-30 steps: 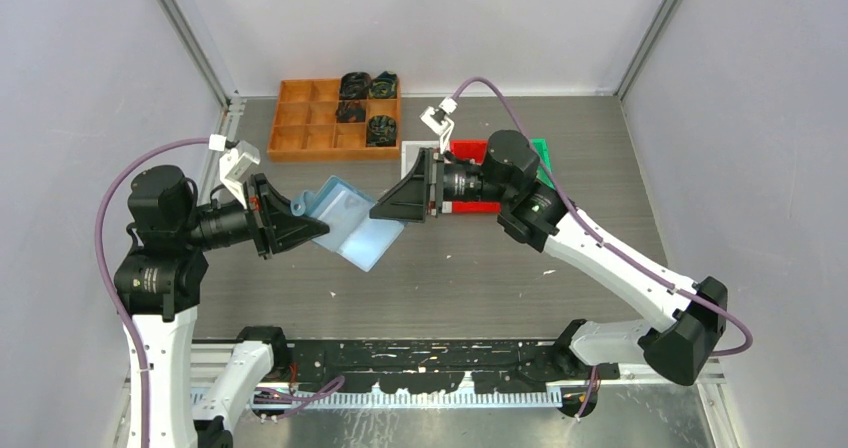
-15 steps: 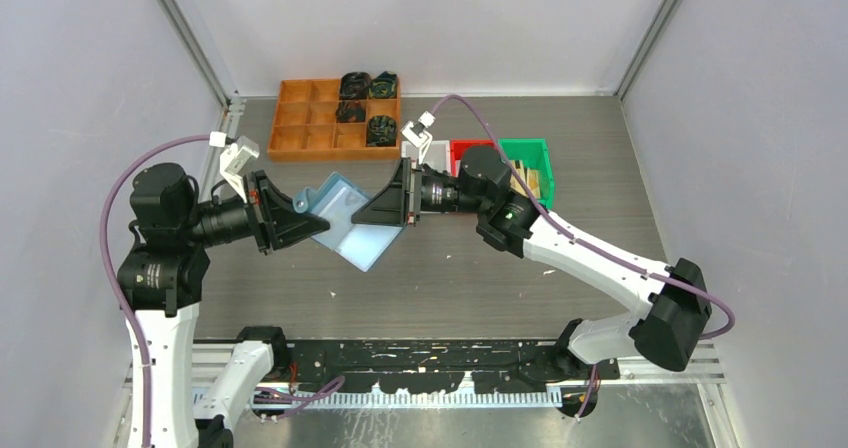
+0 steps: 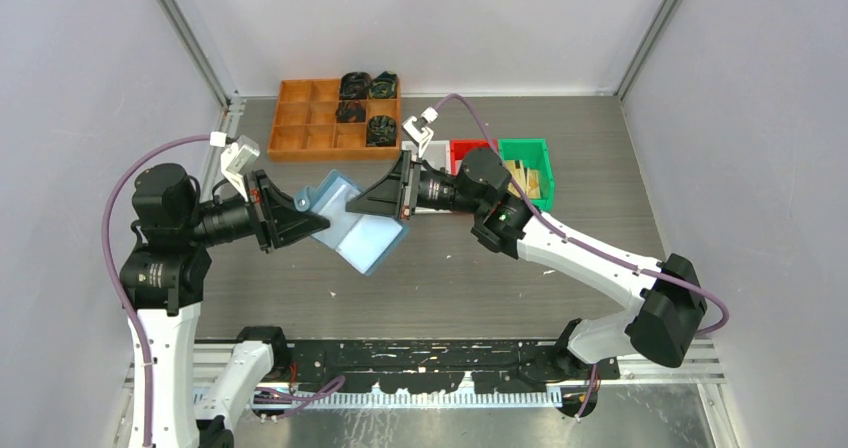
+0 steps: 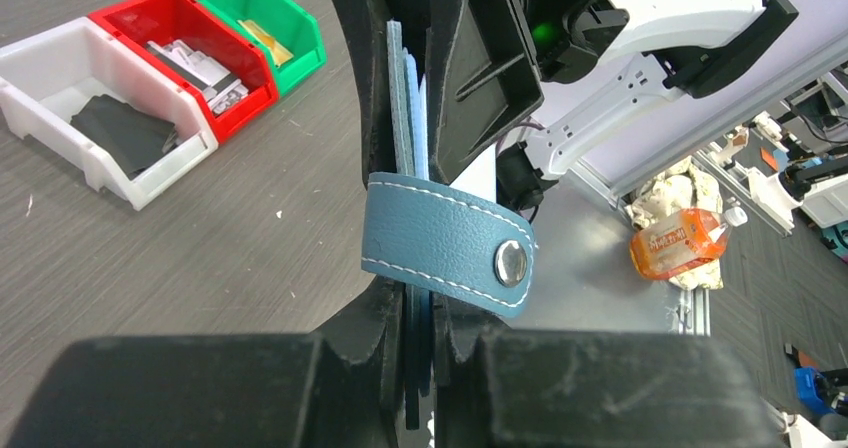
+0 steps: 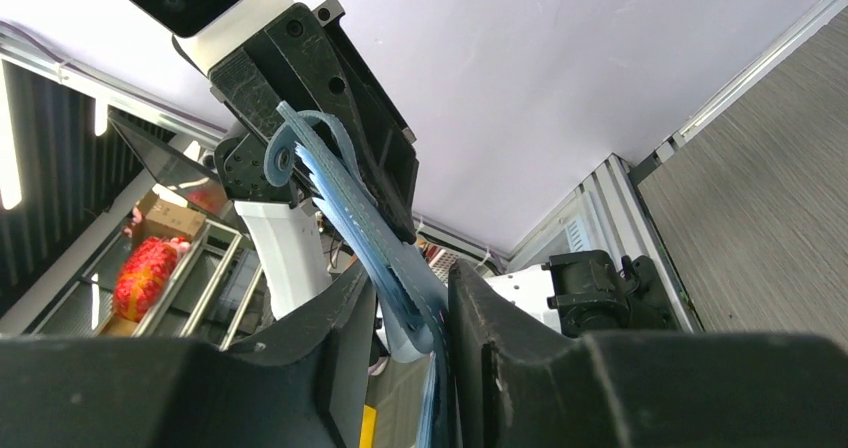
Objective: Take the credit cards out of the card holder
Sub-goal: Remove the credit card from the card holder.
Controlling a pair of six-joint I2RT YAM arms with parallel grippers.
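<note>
Grey table (image 3: 500, 278) lies beneath both arms. Left gripper (image 3: 308, 223) is pinched on the tab edge of the card holder (image 3: 365, 238), which hangs in the air ahead of it. Right gripper (image 3: 368, 203) straddles the opposite edge with narrow jaws; contact cannot be told. Credit cards are not visible. Risk: 2 opposed grips clamp the pockets flat and trap the cards, or a pull strips the holder from the left gripper.

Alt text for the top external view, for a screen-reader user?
A light blue card holder is held up between two robot arms over a grey table: the left gripper is clamped on its left end, and the right gripper has its fingers around the opposite edge. Behind them sit an orange compartment tray, a red bin and a green bin.
</note>
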